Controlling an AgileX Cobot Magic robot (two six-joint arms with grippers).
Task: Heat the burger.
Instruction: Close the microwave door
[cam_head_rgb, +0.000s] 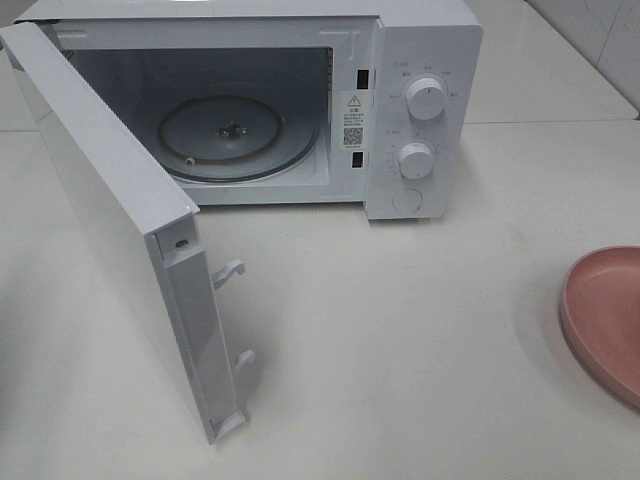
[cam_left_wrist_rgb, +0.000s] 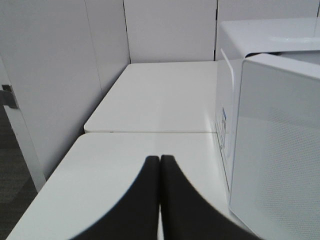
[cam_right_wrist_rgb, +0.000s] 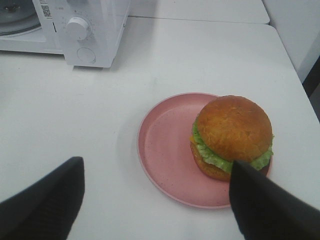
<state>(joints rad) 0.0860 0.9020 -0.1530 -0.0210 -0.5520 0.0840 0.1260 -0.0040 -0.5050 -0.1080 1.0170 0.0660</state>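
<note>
The burger (cam_right_wrist_rgb: 232, 135), a golden-brown bun with green lettuce, sits on the right part of a pink plate (cam_right_wrist_rgb: 165, 145) in the right wrist view. My right gripper (cam_right_wrist_rgb: 157, 192) is open above the table, its fingers spread wide, one fingertip (cam_right_wrist_rgb: 250, 190) close beside the burger. In the exterior high view only the plate's edge (cam_head_rgb: 605, 320) shows at the right; the burger and both grippers are out of view there. The white microwave (cam_head_rgb: 400, 100) stands at the back with its door (cam_head_rgb: 120, 230) swung open and the glass turntable (cam_head_rgb: 235, 135) bare. My left gripper (cam_left_wrist_rgb: 160, 165) is shut and empty, beside the microwave.
The microwave's open door juts forward over the left of the white table (cam_head_rgb: 400, 350). Two knobs (cam_head_rgb: 427, 98) sit on its right panel. In the left wrist view the table's edge (cam_left_wrist_rgb: 45, 190) drops off next to a grey wall.
</note>
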